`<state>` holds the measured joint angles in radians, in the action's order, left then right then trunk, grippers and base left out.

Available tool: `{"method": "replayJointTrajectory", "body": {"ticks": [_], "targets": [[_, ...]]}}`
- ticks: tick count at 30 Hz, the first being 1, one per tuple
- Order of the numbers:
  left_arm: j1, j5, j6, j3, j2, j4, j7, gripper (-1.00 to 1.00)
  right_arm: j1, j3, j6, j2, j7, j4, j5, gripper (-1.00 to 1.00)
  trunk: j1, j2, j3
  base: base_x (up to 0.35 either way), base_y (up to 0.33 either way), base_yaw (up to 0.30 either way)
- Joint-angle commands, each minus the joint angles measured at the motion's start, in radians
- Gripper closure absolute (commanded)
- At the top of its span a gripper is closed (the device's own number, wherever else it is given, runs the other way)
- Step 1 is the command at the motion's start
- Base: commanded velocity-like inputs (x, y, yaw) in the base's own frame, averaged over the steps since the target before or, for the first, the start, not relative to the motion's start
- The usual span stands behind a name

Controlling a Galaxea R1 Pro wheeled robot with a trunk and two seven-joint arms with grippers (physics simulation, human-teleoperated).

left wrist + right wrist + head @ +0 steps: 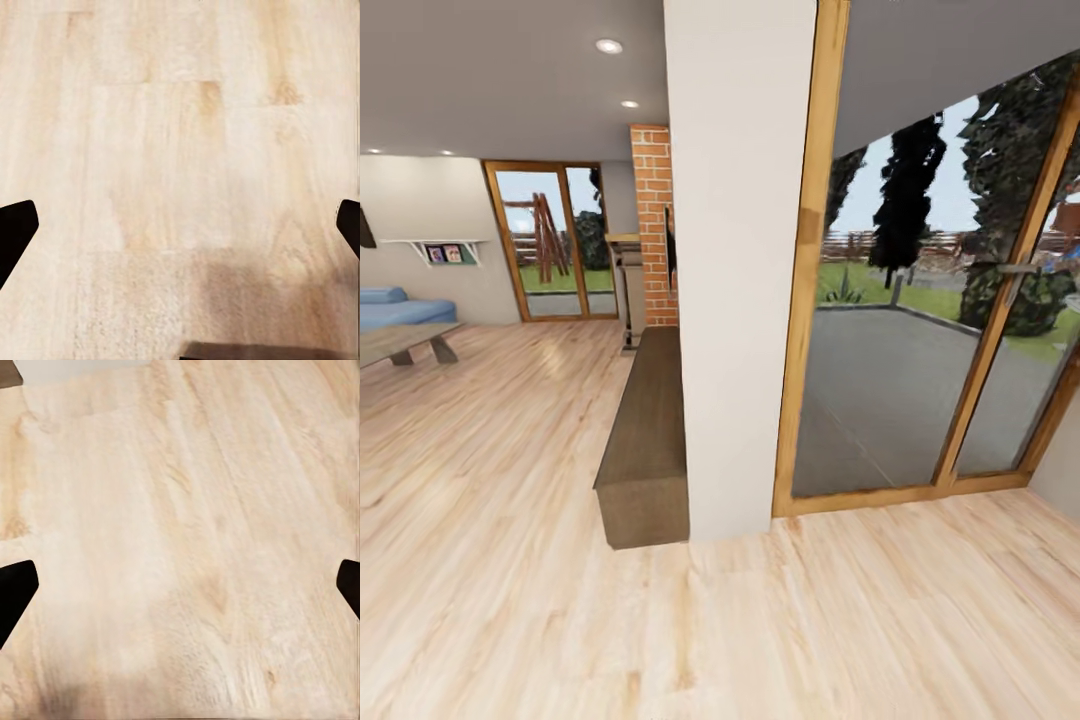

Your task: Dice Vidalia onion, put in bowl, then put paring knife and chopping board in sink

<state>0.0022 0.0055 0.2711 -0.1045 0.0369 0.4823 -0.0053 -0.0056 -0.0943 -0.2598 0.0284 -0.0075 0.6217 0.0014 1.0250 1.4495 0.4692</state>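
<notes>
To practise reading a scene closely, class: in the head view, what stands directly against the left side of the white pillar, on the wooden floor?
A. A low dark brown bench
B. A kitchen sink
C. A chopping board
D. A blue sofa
A: a low dark brown bench runs along the white pillar on the wooden floor; the blue sofa sits far off by the left wall.

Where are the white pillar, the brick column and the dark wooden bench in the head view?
white pillar point(735, 300): head view, middle of its front face.
brick column point(654, 230): head view, red brick face beside the far glass door.
dark wooden bench point(650, 420): head view, its flat top, left of the pillar.
</notes>
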Motion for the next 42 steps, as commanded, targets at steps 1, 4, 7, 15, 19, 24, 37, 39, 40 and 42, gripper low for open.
{"method": "replayJointTrajectory", "body": {"ticks": [1, 4, 7, 15, 19, 24, 37, 39, 40, 42], "targets": [[0.0, 0.0, 0.002, -0.001, 0.0, 0.001, -0.001, -1.0, -0.001, -0.002, -0.003, 0.001, 0.0, 0.0, 0.0, -1.0, 0.0, 0.0, 0.001, -0.019, 0.0, -0.287], [0.0, 0.0, 0.002, -0.001, 0.0, -0.003, 0.0, -1.0, -0.001, -0.002, -0.003, 0.001, 0.0, 0.0, 0.0, -1.0, 0.0, 0.0, 0.001, -0.099, -0.056, -0.287], [0.0, -0.002, 0.002, -0.001, -0.002, -0.011, 0.0, -1.0, -0.001, -0.002, -0.003, 0.001, 0.0, 0.0, 0.0, -1.0, 0.0, 0.0, 0.001, -0.202, -0.141, -0.287], [0.001, -0.002, 0.002, -0.001, -0.003, -0.014, 0.001, -1.0, -0.001, -0.002, -0.003, 0.001, 0.0, 0.0, 0.001, -1.0, 0.0, 0.0, 0.001, -0.247, -0.179, -0.287], [0.001, -0.002, 0.002, -0.001, -0.003, -0.014, 0.002, -1.0, -0.001, -0.002, -0.003, 0.001, -0.001, 0.0, 0.001, -1.0, 0.0, 0.0, 0.001, -0.257, -0.188, -0.287], [0.0, -0.002, 0.002, -0.001, -0.003, -0.014, 0.002, -1.0, -0.001, -0.002, -0.004, 0.001, -0.001, 0.0, 0.001, -1.0, 0.0, 0.0, 0.001, -0.257, -0.192, -0.287], [0.0, -0.004, 0.015, -0.001, -0.003, -0.014, 0.004, -1.0, -0.001, -0.002, -0.003, 0.001, -0.002, 0.0, 0.002, -1.0, 0.0, 0.0, 0.001, -0.257, -0.197, -0.287], [0.0, -0.004, 0.015, -0.001, -0.003, -0.014, 0.004, -1.0, -0.001, -0.002, -0.003, 0.001, -0.002, 0.0, 0.002, -1.0, 0.0, 0.0, 0.001, -0.251, -0.212, -0.287], [0.0, -0.004, 0.016, -0.001, -0.003, -0.014, 0.004, -1.0, -0.001, -0.002, -0.003, 0.001, -0.002, 0.0, 0.002, -1.0, 0.0, 0.0, 0.001, -0.246, -0.215, -0.287], [0.0, -0.004, 0.016, -0.001, -0.003, -0.014, 0.004, -1.0, -0.001, -0.002, -0.003, 0.001, -0.002, 0.0, 0.002, -1.0, 0.0, 0.0, 0.001, -0.244, -0.216, -0.287]]}}
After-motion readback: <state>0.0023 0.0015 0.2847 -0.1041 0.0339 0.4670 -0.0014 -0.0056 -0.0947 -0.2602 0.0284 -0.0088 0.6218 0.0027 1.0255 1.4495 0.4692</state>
